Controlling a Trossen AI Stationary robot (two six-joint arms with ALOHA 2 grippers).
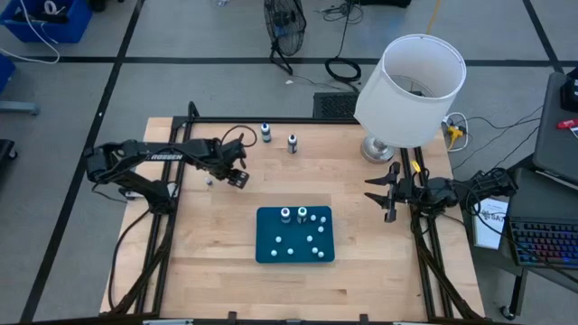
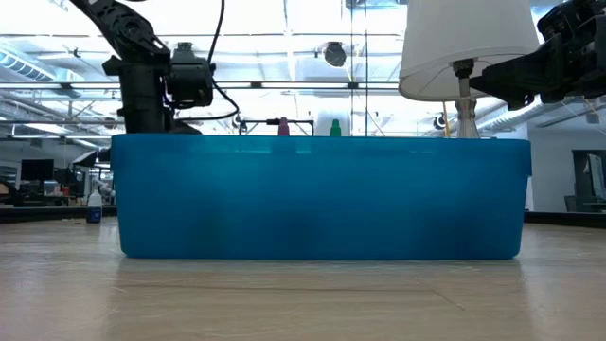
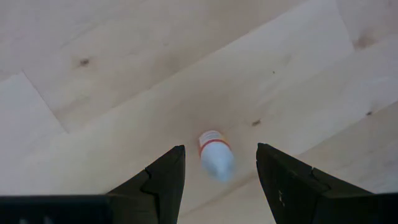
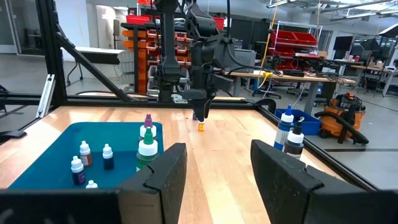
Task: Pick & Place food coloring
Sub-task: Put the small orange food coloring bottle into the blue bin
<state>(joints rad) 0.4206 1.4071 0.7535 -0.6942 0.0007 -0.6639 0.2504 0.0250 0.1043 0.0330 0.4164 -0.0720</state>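
A tiny food coloring bottle [image 3: 216,155] with a whitish cap and an orange band stands on the bare wood; the right wrist view shows this bottle [image 4: 201,127] too. My left gripper [image 3: 221,149] hangs over it, open, pointing down, one finger on either side and touching nothing. In the high view this gripper [image 1: 237,177] is left of the blue bin [image 1: 271,248]. Several more tiny bottles [image 4: 84,150] stand in the bin. My right gripper [image 1: 386,192] waits open near the table's right edge.
Two taller bottles, purple-capped [image 4: 148,123] and green [image 4: 147,151], stand at the bin's far edge. Two bottles [image 1: 265,133] stand near the table's far edge. A lamp with a white shade [image 1: 411,86] fills the far right corner. The bin [image 2: 322,194] blocks the low view.
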